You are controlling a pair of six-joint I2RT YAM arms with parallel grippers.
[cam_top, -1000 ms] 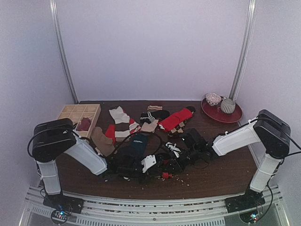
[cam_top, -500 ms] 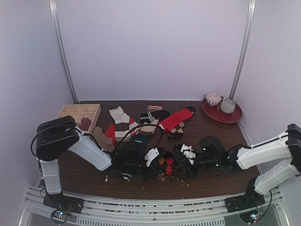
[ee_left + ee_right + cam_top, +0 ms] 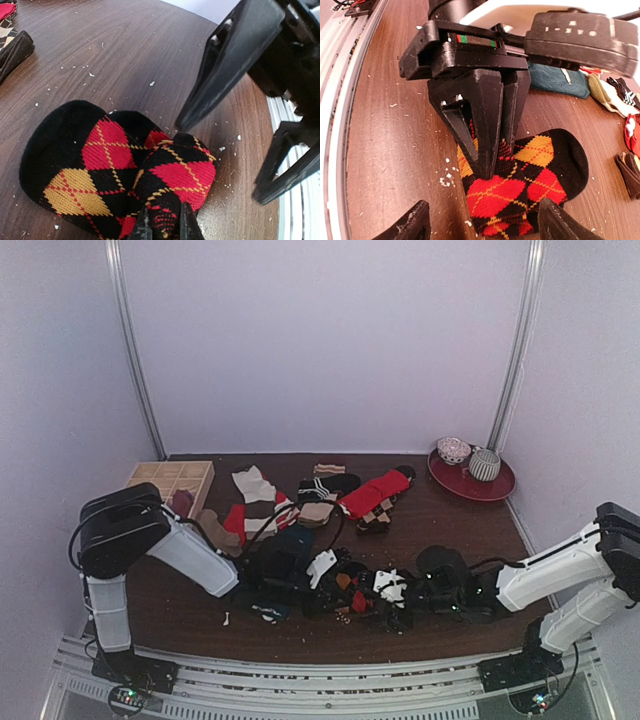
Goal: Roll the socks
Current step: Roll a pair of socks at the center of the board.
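**Left gripper [image 3: 162, 226] pinches the argyle sock [image 3: 95, 165]; right gripper [image 3: 482, 222] stands wide around it**

The left gripper's jaws are all but shut, nipping a raised fold of the argyle sock between their tips. The right gripper faces it with its jaws spread wide, one finger on each side of the bunched end and nothing in its grasp. Whether either finger brushes the fabric is hard to tell from the wrist view.

The sock is black knit with red and orange-yellow diamonds crossed by thin lines. One rounded end lies flat on the wood. The other end is gathered into a thick hump under the left gripper. Pale lint specks [image 3: 151, 83] lie scattered around it.

Taking the wooden tray [image 3: 150, 476] as the landmark, the argyle sock lies well to its right and nearer the arms' bases. A teal sock [image 3: 296, 540] lies between tray and argyle sock. A loose row of socks [image 3: 300, 498] in red, white, tan and black runs rightward from just beside the tray.

The tray is divided into compartments. Its near right compartment holds a dark red sock [image 3: 180, 503], and the others look bare. Far to the tray's right, at the table's back corner, a red plate [image 3: 500, 487] carries two rolled balls: a pale patterned ball [image 3: 453, 450] and, touching it, a grey striped ball [image 3: 485, 464].
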